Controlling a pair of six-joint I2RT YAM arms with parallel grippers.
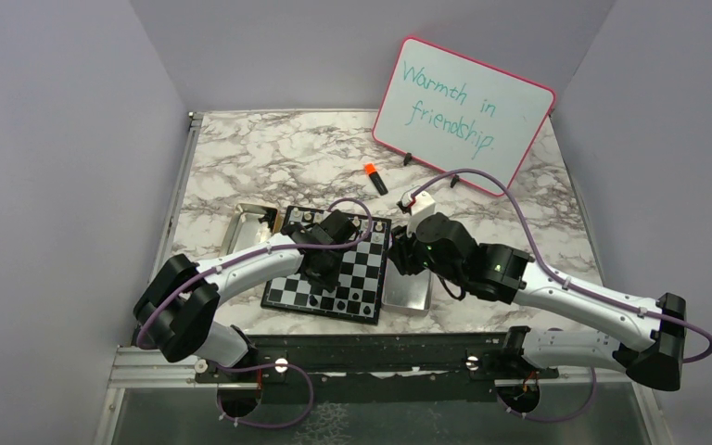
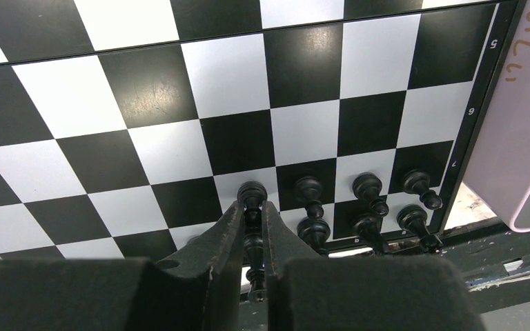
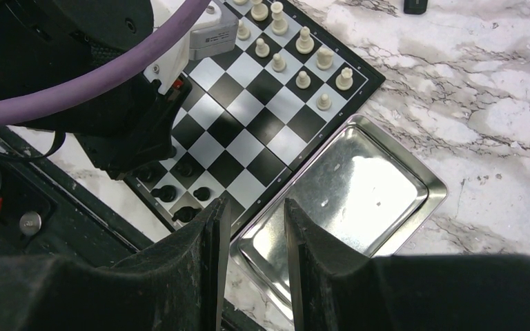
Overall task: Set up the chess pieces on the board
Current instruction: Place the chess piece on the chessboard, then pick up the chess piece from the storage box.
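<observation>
The board (image 1: 362, 278) lies in the middle of the table, also in the left wrist view (image 2: 228, 76) and the right wrist view (image 3: 248, 138). My left gripper (image 2: 252, 205) is over the board's near side (image 1: 320, 271), shut on a black chess piece (image 2: 252, 192) whose base sits at a white square. Several black pieces (image 2: 367, 185) stand in two rows beside it. White pieces (image 3: 297, 48) stand on the far side. My right gripper (image 3: 252, 227) is open and empty above the silver tray (image 3: 359, 179), also seen from the top (image 1: 406, 260).
The silver tray (image 1: 408, 295) touches the board's right side; its pale edge (image 2: 517, 124) shows in the left wrist view. A gold tray (image 1: 252, 222) lies left of the board. An orange-capped marker (image 1: 375, 178) and a whiteboard (image 1: 464, 111) are behind.
</observation>
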